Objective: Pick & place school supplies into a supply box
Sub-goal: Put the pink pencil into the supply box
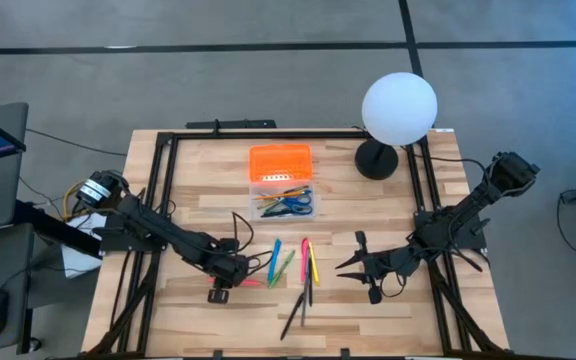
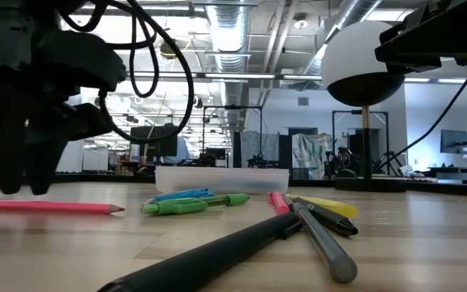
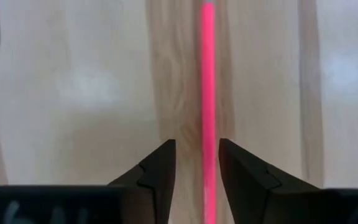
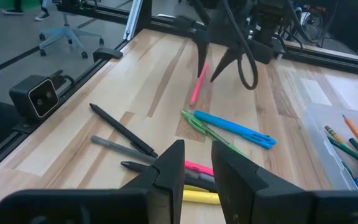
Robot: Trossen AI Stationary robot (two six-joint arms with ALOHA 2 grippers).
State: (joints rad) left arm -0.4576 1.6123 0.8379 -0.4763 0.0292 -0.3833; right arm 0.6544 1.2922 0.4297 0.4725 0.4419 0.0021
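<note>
**A:** How is the left arm sitting?

**B:** It is reaching in from the table's left edge, stretched low across the boards, with the left gripper (image 1: pixel 230 276) pointing down at the near-left part of the table. Its fingers (image 3: pixel 156 177) are standing apart on either side of the pink pencil (image 3: pixel 207 106), not clamping it; the pencil is lying flat on the wood between them.

**A:** And the right arm?

**B:** It is bending in from the right side, with the right gripper (image 1: pixel 352 264) hanging over the table just right of the loose supplies. Its fingers (image 4: pixel 170 167) are parted by a narrow gap and holding nothing.

**A:** Where are the supplies lying?

**B:** A blue pen (image 1: pixel 275 251) and a green marker (image 1: pixel 287 264) are lying side by side near the middle, with a pink marker (image 1: pixel 305 252) and a yellow marker (image 1: pixel 314 265) just to their right. Dark pens (image 1: pixel 295 312) are lying nearer the front edge. The supply box (image 1: pixel 280 181) is sitting farther back, its orange lid (image 1: pixel 279 161) open behind the clear tray, which is holding blue-handled scissors (image 1: pixel 298 205) and some pencils.

**A:** And the surroundings?

**B:** The table (image 1: pixel 208 185) is light wooden planks within a black frame. A white globe lamp (image 1: pixel 398 108) is standing at the far right. Behind it, the low view is showing a workshop with ceiling ducts and lights.
</note>
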